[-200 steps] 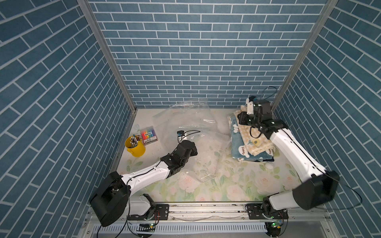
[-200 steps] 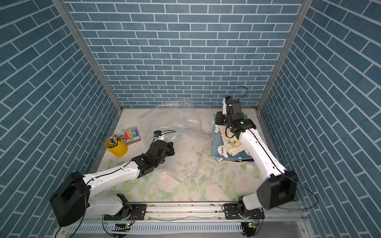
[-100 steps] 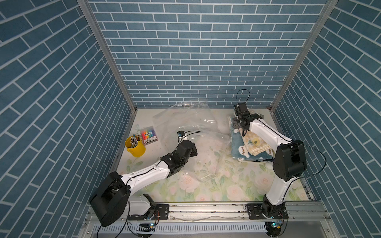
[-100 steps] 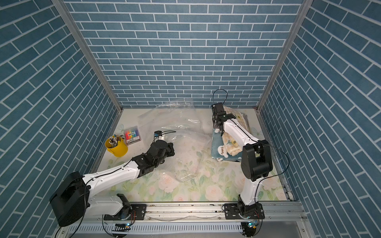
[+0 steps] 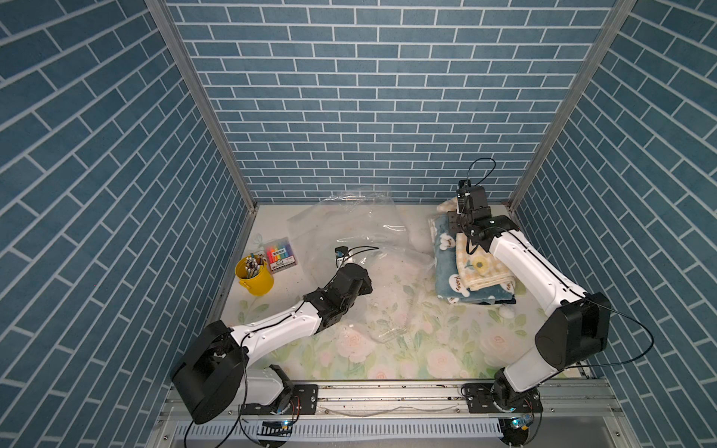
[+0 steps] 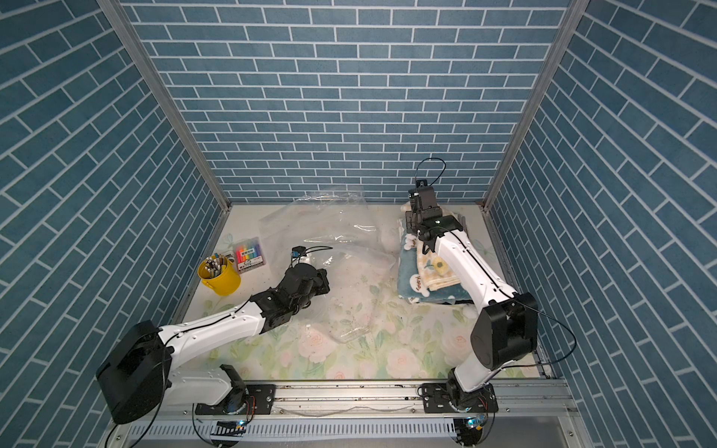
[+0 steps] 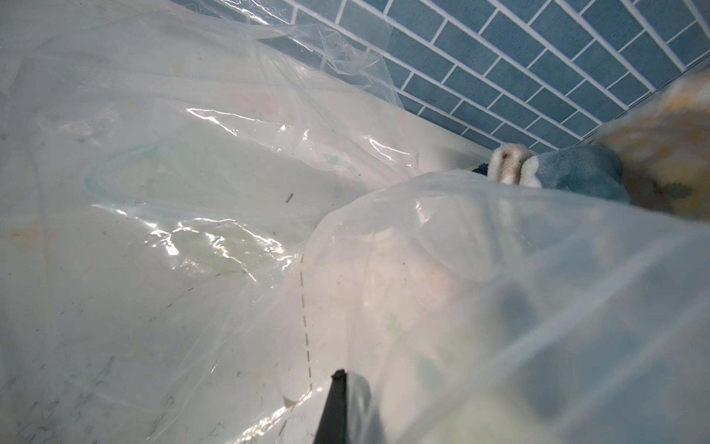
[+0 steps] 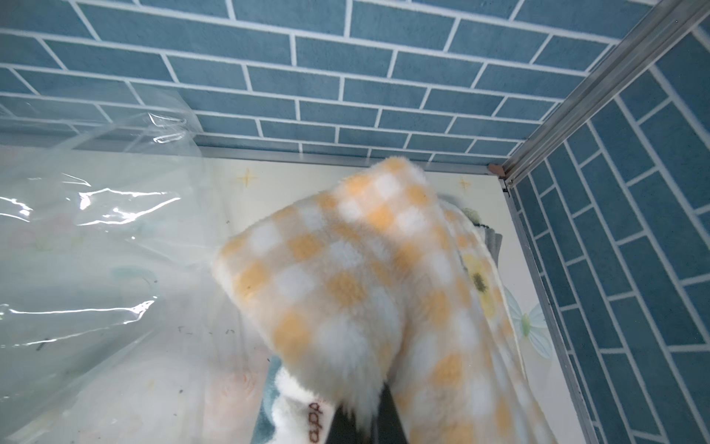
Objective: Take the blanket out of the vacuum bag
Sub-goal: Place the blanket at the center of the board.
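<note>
The vacuum bag [image 5: 372, 248] [image 6: 349, 248] is a crinkly clear plastic sheet spread over the middle of the table. My left gripper [image 5: 366, 281] [image 6: 324, 285] [image 7: 347, 378] rests on it, shut on a fold of the plastic. At the right lies a folded blue blanket [image 5: 446, 271] [image 6: 409, 267] with a yellow-and-white checked blanket [image 5: 481, 267] [image 8: 345, 276] on top. My right gripper [image 5: 456, 223] [image 6: 411, 221] [image 8: 369, 415] is at their far end, shut on the checked blanket's raised corner. No plastic covers the pile.
A yellow cup of pens [image 5: 254, 273] and a flat box of coloured markers [image 5: 280, 256] stand at the left edge. Blue brick walls close in three sides. The blanket pile sits close to the back right corner post [image 8: 499, 173].
The right gripper's jaws have closed on the checked blanket's corner. The right arm's elbow folded in and came back out. The left arm and the bag have stayed put.
</note>
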